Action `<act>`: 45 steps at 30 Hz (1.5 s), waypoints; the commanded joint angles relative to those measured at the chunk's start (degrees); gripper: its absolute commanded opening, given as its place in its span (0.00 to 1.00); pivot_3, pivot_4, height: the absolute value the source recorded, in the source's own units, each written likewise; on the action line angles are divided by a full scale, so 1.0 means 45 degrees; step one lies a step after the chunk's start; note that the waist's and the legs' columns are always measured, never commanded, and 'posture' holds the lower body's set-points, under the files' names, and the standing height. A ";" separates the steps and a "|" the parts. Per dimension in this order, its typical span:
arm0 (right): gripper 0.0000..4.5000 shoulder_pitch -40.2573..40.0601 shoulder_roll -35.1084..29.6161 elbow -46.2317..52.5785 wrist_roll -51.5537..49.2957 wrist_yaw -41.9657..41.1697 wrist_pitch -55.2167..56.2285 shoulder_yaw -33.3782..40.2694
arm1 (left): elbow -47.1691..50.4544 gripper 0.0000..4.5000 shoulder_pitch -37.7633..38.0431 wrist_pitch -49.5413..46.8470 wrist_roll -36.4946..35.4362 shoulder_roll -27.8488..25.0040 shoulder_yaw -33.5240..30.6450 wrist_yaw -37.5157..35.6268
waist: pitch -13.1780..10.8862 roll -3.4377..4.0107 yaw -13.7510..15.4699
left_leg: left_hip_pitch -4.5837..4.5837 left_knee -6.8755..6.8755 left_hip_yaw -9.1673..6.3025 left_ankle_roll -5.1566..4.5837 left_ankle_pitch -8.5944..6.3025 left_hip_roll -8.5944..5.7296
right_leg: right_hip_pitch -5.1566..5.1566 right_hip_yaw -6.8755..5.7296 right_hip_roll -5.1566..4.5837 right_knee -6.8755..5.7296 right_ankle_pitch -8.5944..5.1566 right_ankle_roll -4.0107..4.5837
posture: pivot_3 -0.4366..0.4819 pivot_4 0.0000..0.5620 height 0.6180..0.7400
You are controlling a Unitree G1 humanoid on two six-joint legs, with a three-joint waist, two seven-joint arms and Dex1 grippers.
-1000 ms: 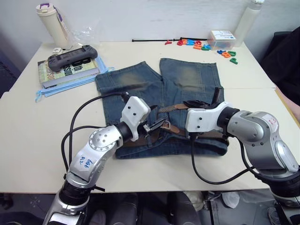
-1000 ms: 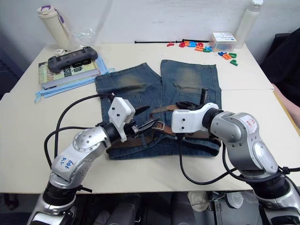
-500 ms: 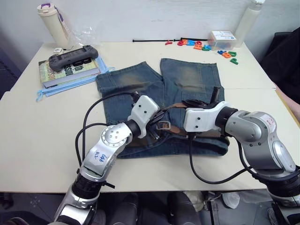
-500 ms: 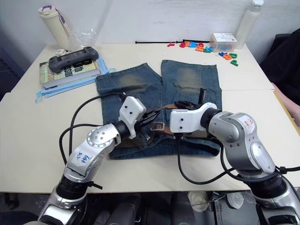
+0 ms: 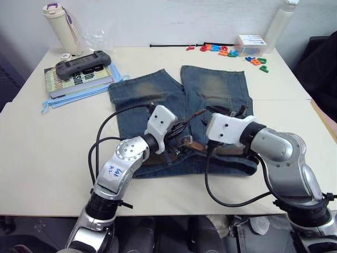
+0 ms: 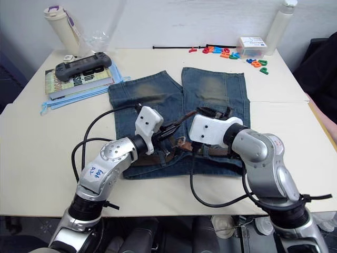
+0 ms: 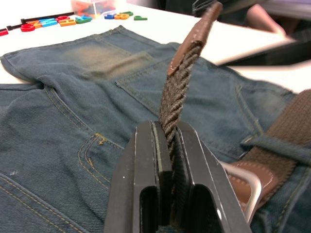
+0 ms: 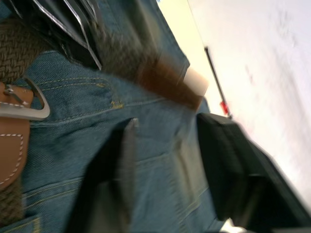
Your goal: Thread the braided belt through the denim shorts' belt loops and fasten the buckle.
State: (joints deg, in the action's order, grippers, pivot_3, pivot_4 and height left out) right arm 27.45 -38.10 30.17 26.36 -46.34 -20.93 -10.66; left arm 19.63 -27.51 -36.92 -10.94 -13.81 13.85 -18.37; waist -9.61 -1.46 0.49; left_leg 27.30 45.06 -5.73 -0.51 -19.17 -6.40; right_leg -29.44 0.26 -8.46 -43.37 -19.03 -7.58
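The denim shorts lie flat mid-table, waistband toward me. The braided belt runs along the waistband under a belt loop. Its silver buckle lies near the waistband's middle. My left gripper is shut on the belt's free end, just past the buckle. The brown leather tip stands up out of the fingers. My right gripper is open just right of that tip, with its fingers apart and nothing gripped.
At the back left, a game controller rests on a book over light-blue cloth, by a white bottle. Coloured magnet letters, a clear box and a thin black cord line the back edge.
My left gripper moved in toward the buckle and shut on the belt's free end. My right gripper, shut at that end before, has let go and now stands open.
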 commanded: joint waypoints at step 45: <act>0.00 -0.2696 0.4328 0.1215 -0.4911 0.5414 -0.9804 -0.2157 | 0.2116 0.00 0.0236 -0.2430 -0.7112 -0.1527 -0.5207 -0.2215 | 0.0031 -0.0002 -0.0163 | -0.0030 -0.0005 -0.0005 0.0012 0.0002 0.0007 | 0.0002 0.0007 0.0010 -0.0029 -0.0003 0.0006 | 0.48 0.27 0.30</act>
State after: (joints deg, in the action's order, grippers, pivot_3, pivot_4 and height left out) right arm 16.88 -18.27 37.62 5.35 -21.85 -63.78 -18.82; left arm 26.17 -26.98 -48.08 -40.91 -19.69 -8.54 -27.18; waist -9.47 -1.46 -0.25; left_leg 27.16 45.04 -5.75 -0.45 -19.17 -6.36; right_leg -29.43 0.30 -8.41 -43.49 -19.05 -7.55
